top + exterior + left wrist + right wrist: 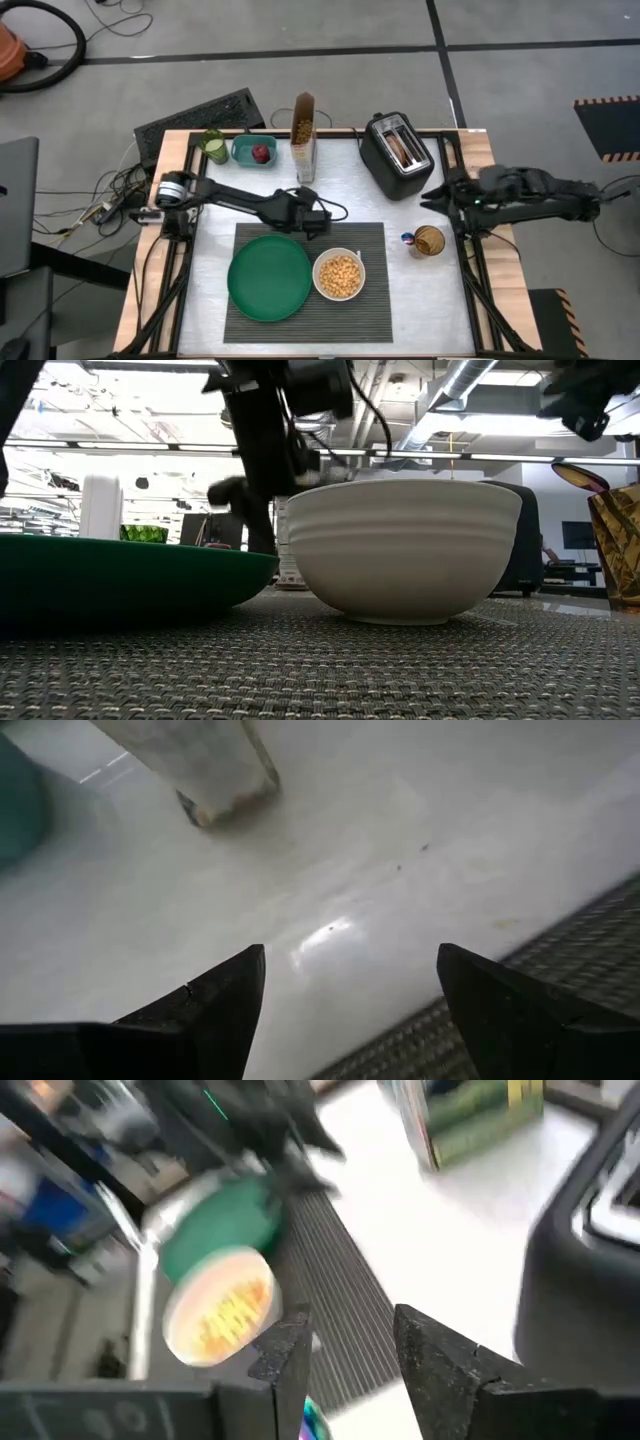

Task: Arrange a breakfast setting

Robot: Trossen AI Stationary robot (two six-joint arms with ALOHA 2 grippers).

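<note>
Placemat (305,285), dark grey ribbed, lies at table's near middle w/ green plate (269,277) on its left part & white bowl (339,275) just right of it; bowl holds yellow cereal. Apple (261,153) sits in teal container (253,150) at far left. Cereal box (304,137) upright; its print is not legible. Left gripper (350,1010) hovers just behind the mat, fingers spread, nothing between them. Right gripper (345,1355) near toaster (396,155), above cup (428,241), fingers parted, empty.
</note>
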